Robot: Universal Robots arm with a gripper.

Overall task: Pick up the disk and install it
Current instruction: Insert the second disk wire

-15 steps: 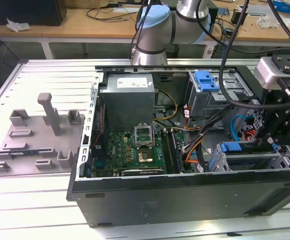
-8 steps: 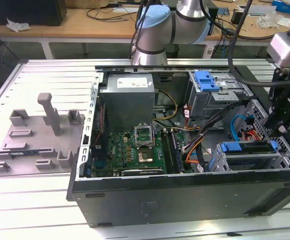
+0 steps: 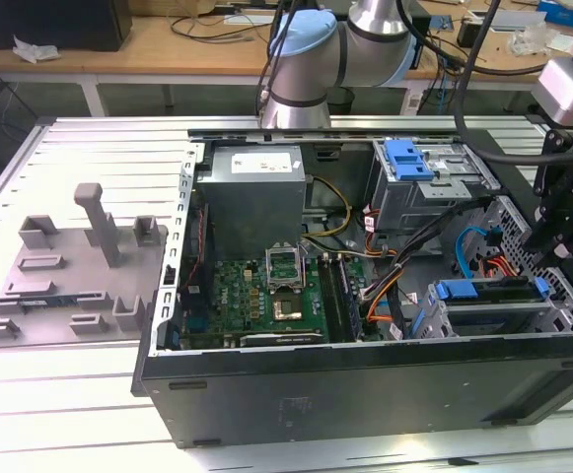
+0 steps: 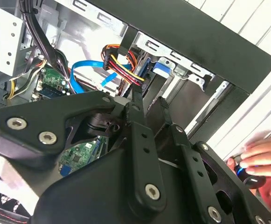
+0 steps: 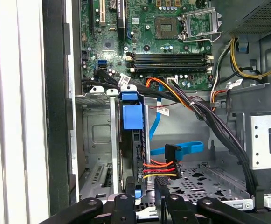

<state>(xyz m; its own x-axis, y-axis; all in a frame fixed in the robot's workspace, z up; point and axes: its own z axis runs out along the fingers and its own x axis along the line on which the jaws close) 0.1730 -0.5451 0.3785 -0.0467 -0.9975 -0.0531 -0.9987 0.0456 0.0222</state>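
Hovering over the drive bays of the open black computer case point(image 3: 365, 394), the black gripper point(image 5: 145, 187) has its fingers part open near the edge of the blue-framed silver disk point(image 5: 132, 122), which stands upright in the grey metal bay point(image 5: 95, 140) beside orange and red cables point(image 5: 159, 169). A blurred hand point(image 4: 266, 163) shows outside the case.
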